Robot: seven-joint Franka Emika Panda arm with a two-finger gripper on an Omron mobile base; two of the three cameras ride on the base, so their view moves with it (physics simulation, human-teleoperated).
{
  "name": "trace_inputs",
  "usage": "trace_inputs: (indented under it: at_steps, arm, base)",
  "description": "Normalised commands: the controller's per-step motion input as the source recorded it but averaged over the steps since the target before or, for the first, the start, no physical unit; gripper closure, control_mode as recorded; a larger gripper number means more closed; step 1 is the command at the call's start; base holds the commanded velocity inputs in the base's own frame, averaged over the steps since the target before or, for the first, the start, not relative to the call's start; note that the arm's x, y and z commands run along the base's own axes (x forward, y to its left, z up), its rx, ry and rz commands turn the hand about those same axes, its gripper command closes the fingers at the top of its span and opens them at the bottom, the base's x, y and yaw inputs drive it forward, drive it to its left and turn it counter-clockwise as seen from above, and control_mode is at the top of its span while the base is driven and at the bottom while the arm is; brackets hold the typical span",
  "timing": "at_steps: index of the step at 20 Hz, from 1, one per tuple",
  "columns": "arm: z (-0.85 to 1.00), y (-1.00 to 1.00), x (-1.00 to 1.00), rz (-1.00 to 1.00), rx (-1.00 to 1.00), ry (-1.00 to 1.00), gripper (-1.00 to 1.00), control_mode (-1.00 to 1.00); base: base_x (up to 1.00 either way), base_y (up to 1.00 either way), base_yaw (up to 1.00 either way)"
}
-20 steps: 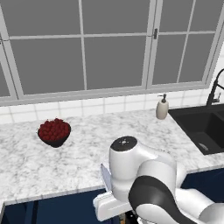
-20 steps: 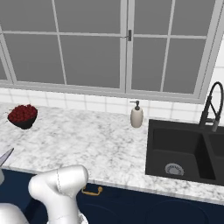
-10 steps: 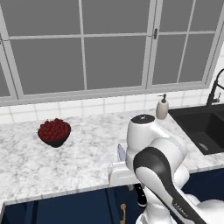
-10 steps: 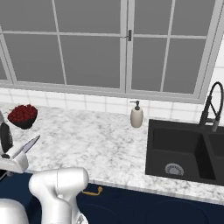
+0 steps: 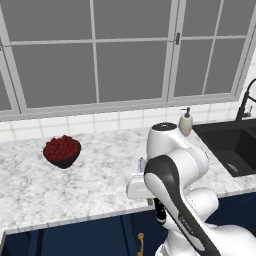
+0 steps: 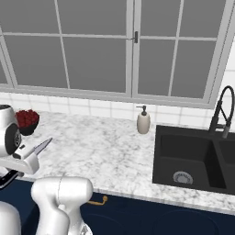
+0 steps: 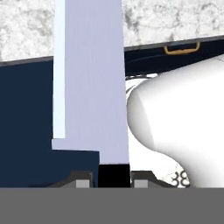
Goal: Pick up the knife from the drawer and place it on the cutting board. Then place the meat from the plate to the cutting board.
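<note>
My gripper [image 7: 111, 180] is shut on the knife where its black handle meets the blade. The broad silver-grey blade [image 7: 89, 78] runs straight up the hand view, over a navy cabinet front with a brass handle [image 7: 181, 48]. In the left base view the gripper [image 5: 149, 197] holds the knife at the counter's front edge, blade tip [image 5: 141, 162] up and handle [image 5: 160, 214] hanging below. From the right, the blade [image 6: 41, 147] slants up and to the right past the gripper [image 6: 20, 166]. The cutting board, plate and meat are out of view.
A dark bowl of red berries [image 5: 62, 150] sits on the marble counter [image 5: 95, 180] at the left. A soap dispenser [image 5: 186, 121] stands by the black sink [image 5: 232, 145], which has a dark faucet [image 6: 220, 110]. Navy cabinet fronts with a brass handle [image 6: 98, 201] lie below the counter.
The arm has swung up and to the right, carrying the knife from below the counter edge up to counter height. The bowl and counter have stayed put.
</note>
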Motion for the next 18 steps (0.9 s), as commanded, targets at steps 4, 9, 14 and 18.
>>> trace_inputs:
  at_steps: [4,9,14,18]
  arm:
    - [0.0,-0.04,0.37,-0.07,0.0,0.0,1.0,-1.0]
    - [0.0,-0.01,0.23,-0.06,0.0,0.0,1.0,-1.0]
    - [0.0,0.0,0.0,-0.02,0.0,0.0,1.0,-1.0]
    - [0.0,0.0,0.0,-0.01,0.0,0.0,1.0,-1.0]
  base:
    - [0.0,0.0,0.0]
    - [0.0,0.0,0.0]
    - [0.0,0.0,0.0]
    - [0.0,0.0,0.0]
